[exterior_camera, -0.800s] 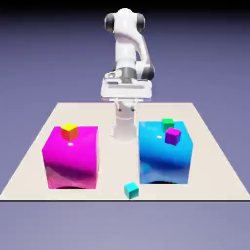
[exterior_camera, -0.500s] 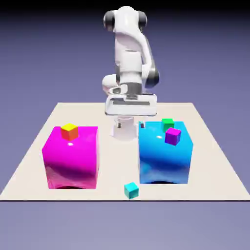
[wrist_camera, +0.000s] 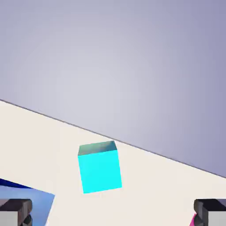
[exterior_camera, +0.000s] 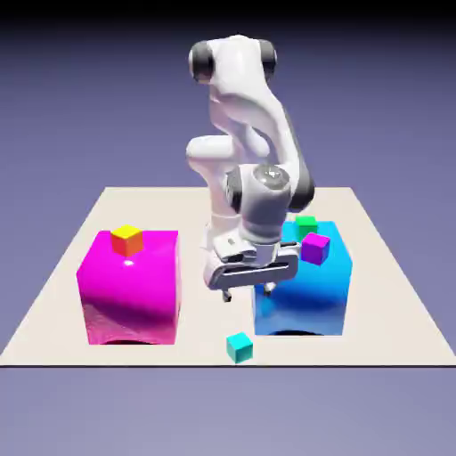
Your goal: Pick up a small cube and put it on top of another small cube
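Observation:
The small teal cube (exterior_camera: pixel 239 346) lies on the table near its front edge, between the two big cubes; the hand view shows this teal cube (wrist_camera: pixel 99 167) ahead of the fingers, close to the table edge. On top of the big magenta cube (exterior_camera: pixel 130 289) sits the other small cube (exterior_camera: pixel 126 239), yellow on top with orange-red sides. My gripper (exterior_camera: pixel 248 292) hangs open and empty above and slightly behind the teal cube, beside the big blue cube (exterior_camera: pixel 303 294). Both grey fingertips (wrist_camera: pixel 15 211) stand wide apart at the hand view's bottom corners.
A tiny green cube (exterior_camera: pixel 307 223) and a tiny purple cube (exterior_camera: pixel 314 248) rest on the big blue cube, close to my hand's right side in the exterior view. The table's front edge (exterior_camera: pixel 223 363) runs just past the teal cube.
The arm has swung forward and down from behind the big cubes, bringing the open hand low between them, toward the teal cube. No cube has moved.

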Available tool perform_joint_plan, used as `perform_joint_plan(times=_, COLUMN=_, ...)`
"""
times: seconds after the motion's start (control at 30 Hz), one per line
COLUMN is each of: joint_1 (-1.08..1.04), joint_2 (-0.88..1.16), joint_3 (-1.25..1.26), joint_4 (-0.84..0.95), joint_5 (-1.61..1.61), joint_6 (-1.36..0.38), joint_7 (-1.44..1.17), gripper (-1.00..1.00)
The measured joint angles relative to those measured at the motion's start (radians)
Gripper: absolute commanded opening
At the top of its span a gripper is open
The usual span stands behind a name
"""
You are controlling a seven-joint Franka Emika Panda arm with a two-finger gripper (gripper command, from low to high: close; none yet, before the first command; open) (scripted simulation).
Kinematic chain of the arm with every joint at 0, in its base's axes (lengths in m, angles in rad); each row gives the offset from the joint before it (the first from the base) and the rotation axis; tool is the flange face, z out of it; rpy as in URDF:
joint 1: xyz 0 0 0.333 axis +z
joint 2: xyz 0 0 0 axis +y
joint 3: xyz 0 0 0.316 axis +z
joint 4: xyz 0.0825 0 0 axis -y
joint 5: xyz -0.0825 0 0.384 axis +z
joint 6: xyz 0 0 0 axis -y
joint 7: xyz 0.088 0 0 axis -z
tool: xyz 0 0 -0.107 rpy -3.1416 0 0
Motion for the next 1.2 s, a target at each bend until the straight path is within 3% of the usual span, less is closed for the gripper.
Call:
perform_joint_plan(times=0.37, joint_1=0.014, joint_2=0.387, joint_3=0.032, joint_4=0.348, joint_5=-0.082, joint_6=-0.396, joint_7=-0.044, gripper=0.00)
perform_joint_plan(times=0.5, joint_1=0.001, joint_2=0.425, joint_3=0.021, joint_4=0.254, joint_5=-0.101, joint_6=-0.266, joint_7=-0.026, gripper=0.00)
perform_joint_plan(times=0.53, joint_1=-0.001, joint_2=0.430, joint_3=0.019, joint_4=0.240, joint_5=-0.104, joint_6=-0.246, joint_7=-0.023, gripper=-1.00)
perform_joint_plan(times=0.6, joint_1=-0.001, joint_2=0.430, joint_3=0.019, joint_4=0.240, joint_5=-0.104, joint_6=-0.246, joint_7=-0.024, gripper=-1.00)
perform_joint_plan(times=0.73, joint_1=0.016, joint_2=0.378, joint_3=0.024, joint_4=0.344, joint_5=-0.065, joint_6=-0.420, joint_7=-0.066, gripper=-1.00)
perform_joint_plan(times=1.03, joint_1=-0.100, joint_2=0.081, joint_3=-0.215, joint_4=0.289, joint_5=0.118, joint_6=-0.797, joint_7=-0.275, gripper=-1.00)
perform_joint_plan(times=1.2, joint_1=-0.245, joint_2=-0.098, joint_3=-0.351, joint_4=0.283, joint_5=0.090, joint_6=-0.840, joint_7=-0.161, gripper=-1.00)
